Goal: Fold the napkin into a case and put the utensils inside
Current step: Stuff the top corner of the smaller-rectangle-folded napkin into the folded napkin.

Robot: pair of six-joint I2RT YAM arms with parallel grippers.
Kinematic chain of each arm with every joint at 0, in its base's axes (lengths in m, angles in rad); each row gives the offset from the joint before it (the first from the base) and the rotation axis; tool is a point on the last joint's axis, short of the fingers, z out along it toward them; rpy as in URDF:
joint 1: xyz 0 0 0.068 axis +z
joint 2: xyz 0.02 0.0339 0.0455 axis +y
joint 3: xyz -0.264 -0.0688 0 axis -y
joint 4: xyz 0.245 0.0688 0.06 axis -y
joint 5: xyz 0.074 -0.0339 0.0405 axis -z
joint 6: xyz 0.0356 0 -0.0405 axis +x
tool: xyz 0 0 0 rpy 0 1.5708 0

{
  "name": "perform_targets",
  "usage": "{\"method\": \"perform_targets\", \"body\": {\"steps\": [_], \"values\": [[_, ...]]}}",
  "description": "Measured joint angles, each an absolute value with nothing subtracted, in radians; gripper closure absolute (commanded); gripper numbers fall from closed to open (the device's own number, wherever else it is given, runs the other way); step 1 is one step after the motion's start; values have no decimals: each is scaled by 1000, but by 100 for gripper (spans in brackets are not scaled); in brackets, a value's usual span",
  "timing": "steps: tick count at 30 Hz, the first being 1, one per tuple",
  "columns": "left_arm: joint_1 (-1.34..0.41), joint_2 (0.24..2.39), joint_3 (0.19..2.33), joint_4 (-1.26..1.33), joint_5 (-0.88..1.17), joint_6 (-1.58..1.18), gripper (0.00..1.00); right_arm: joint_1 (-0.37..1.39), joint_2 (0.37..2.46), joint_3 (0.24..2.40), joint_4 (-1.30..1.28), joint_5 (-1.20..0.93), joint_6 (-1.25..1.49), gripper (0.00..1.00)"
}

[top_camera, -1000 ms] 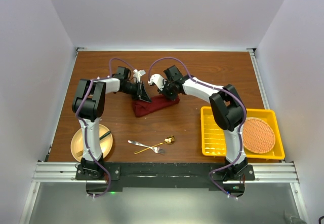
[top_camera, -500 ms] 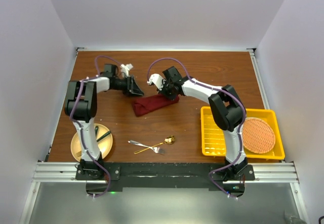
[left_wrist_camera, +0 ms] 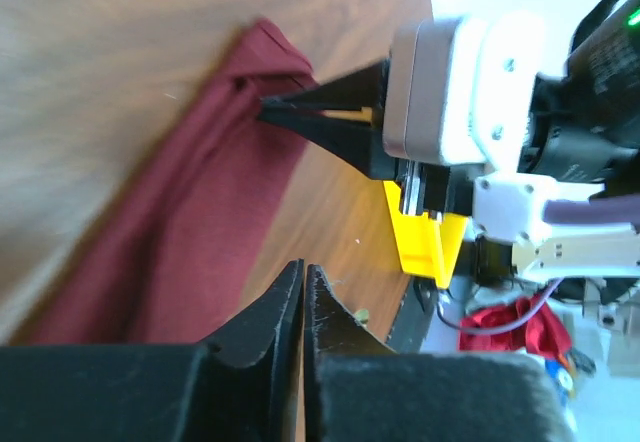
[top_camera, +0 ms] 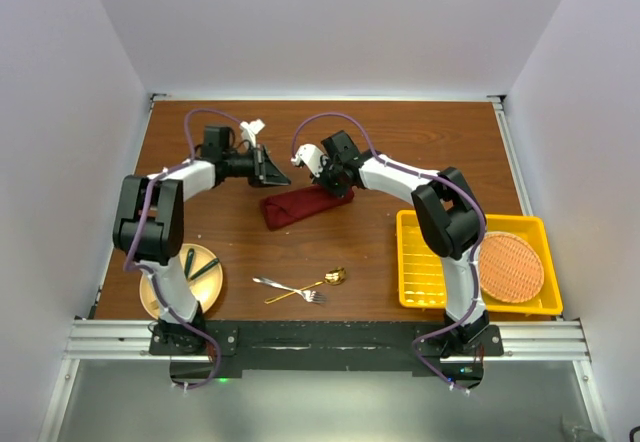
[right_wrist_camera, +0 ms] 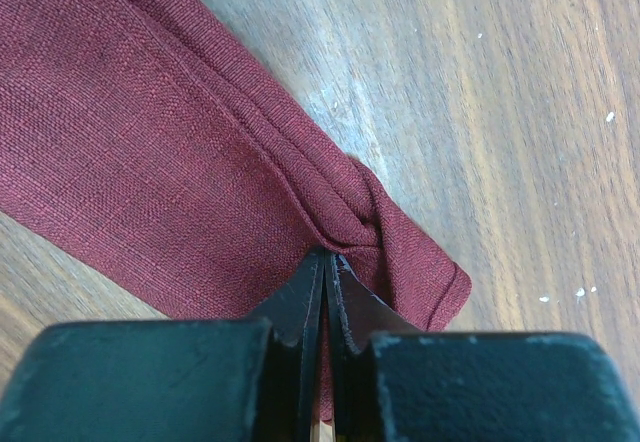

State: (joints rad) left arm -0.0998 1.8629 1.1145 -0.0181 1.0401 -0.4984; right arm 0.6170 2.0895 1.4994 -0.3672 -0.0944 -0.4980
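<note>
Maroon cloth, the napkin [top_camera: 303,206], is lying as a folded strip in the middle of your worktop [top_camera: 420,132], slanting from near-left up to far-right, just where it was a second ago. Your right end effector [top_camera: 338,186] is staying at the strip's far-right end, its jaws clamping a bunched corner of the fabric. In the right wrist view you are seeing the fingertips [right_wrist_camera: 300,297] pressing together, with the cloth puckering just ahead of them.

Your left end effector [top_camera: 283,177] is what has changed. A second ago it was sitting on the napkin's left end; now it is hovering off the cloth, just beyond its far-left corner, with the jaws pinched together on nothing. The left arm's elbow is also reaching farther toward the left edge of the worktop than before.

Your fork [top_camera: 268,283] and gold spoon [top_camera: 335,276] are lying crossed near the front edge, well apart from the napkin and unmoved.
</note>
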Motion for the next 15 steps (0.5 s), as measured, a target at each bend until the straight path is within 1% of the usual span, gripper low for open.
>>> {"method": "perform_targets", "body": {"steps": [2,5,10,13,15], "values": [[-138,1883,1115,-11,1030,-514,100,617,2090,1499,-367,-94,-495,95],[-175,1932,1116,-8,1010,-532,100,617,2090,1499,-367,-93,-491,94],[-192,2025,1129,-70,960,-507,100,617,2090,1499,-367,-92,-482,93],[-188,2095,1151,-117,946,-475,100,616,2090,1499,-367,-94,-474,90],[-181,2112,1174,-143,963,-459,100,616,2090,1503,-373,-98,-469,84]]}}
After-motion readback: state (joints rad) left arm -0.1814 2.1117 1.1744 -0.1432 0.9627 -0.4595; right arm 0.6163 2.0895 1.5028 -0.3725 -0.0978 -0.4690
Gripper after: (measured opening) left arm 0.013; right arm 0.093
